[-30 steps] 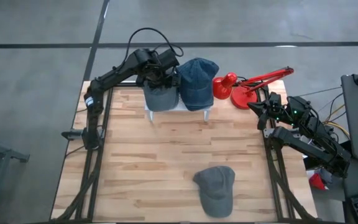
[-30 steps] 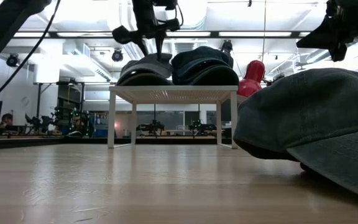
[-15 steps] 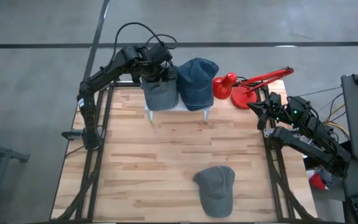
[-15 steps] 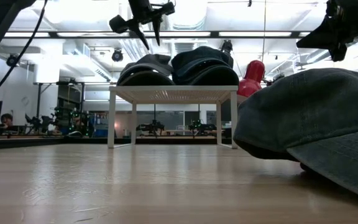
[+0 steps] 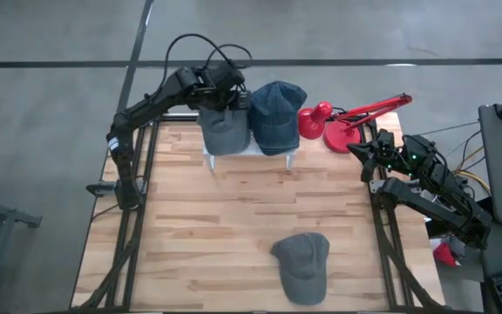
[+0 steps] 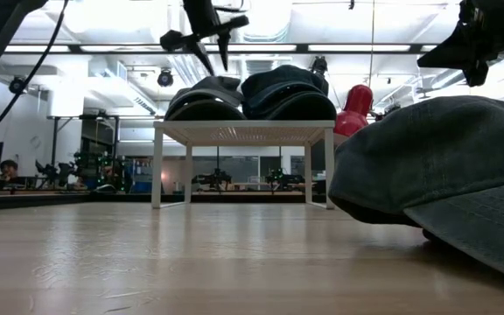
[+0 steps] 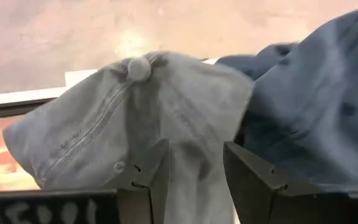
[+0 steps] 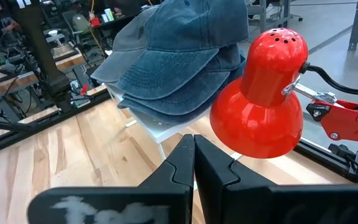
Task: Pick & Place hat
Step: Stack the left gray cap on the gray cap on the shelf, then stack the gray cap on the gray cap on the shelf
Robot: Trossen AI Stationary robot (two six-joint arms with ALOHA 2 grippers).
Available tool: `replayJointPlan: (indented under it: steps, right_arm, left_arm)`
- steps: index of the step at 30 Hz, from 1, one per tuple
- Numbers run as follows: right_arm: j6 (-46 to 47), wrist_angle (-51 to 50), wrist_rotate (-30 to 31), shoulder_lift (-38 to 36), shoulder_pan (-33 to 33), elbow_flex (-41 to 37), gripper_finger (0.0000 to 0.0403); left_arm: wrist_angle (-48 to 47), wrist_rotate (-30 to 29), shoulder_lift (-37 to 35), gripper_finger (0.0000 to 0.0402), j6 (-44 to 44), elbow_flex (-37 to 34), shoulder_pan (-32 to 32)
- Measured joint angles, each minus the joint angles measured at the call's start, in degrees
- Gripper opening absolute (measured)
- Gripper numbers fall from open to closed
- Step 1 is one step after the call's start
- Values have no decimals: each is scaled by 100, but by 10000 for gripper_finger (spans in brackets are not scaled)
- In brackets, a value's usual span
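A grey cap [image 5: 223, 131] and a blue denim cap [image 5: 277, 113] lie side by side on a small white stand [image 5: 293, 155] at the table's far edge, crowns up. In the low view they are the grey cap [image 6: 201, 98] and the blue cap [image 6: 287, 92]. Another grey cap [image 5: 303, 262] lies on the table near its near edge. My left gripper [image 5: 225, 83] hangs open above the stand's grey cap [image 7: 135, 124], its fingers clear of the crown, as my left gripper [image 6: 213, 48] shows in the low view. My right gripper [image 8: 194, 155] is shut and waits at the table's right edge.
A red desk lamp [image 5: 321, 120] stands just right of the stand, its arm reaching toward the right arm [image 5: 408, 170]. The lamp head [image 8: 263, 93] is close in front of the right gripper. Bare wood lies between the stand and the near cap.
My left gripper has risen from the crown of the grey cap on the stand and drawn slightly toward the far edge; it now hangs above it. The cap has stayed on the stand.
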Motion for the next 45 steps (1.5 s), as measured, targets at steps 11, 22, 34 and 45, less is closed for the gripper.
replayJointPlan:
  steps: [11,22,34,45]
  right_arm:
    - [0,-7,0,0,2,0,8]
    - [2,-14,0,0,2,0,8]
    - [262,-13,-231,-4,2,0,8]
    - [716,19,-2598,-9,3,2,8]
  left_arm:
    - [530,403,8,142,-29,-872,-15]
    - [514,500,-15,142,12,-650,-39]
    - [-204,126,-24,142,124,473,-152]
    - [-1361,-915,-267,142,-303,599,-1126]
